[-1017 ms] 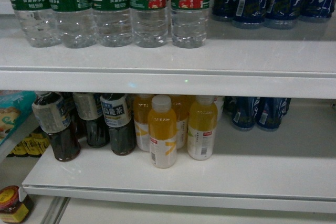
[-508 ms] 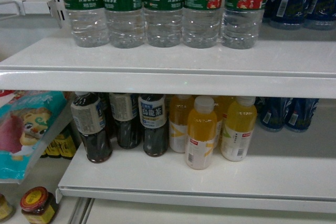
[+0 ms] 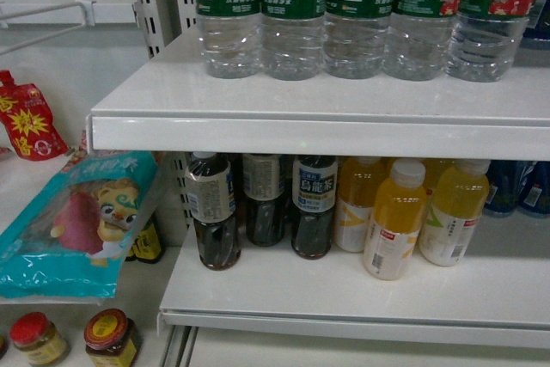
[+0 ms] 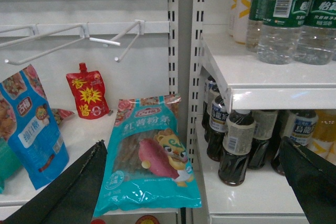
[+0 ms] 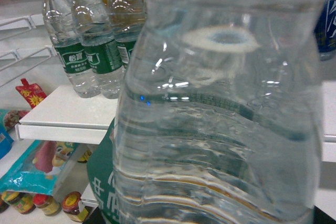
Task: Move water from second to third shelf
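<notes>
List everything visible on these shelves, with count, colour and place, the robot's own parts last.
Clear ribbed plastic water bottles: five, green labels, upper shelf.
Held water bottle: one, clear, filling the right wrist view.
Dark tea bottles: three in front, lower shelf left.
Yellow juice bottles: at least three, lower shelf middle.
Dark blue bottles: lower shelf right, count unclear.
Teal snack bag: one, left rack.
Red pouch: one, left rack.
Red-lidded jars: two, bottom left.
Left claw: black fingers apart.
Right claw: hidden.

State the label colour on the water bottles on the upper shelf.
Dark green with white text, on the water bottles; clearest in the head view.
</notes>
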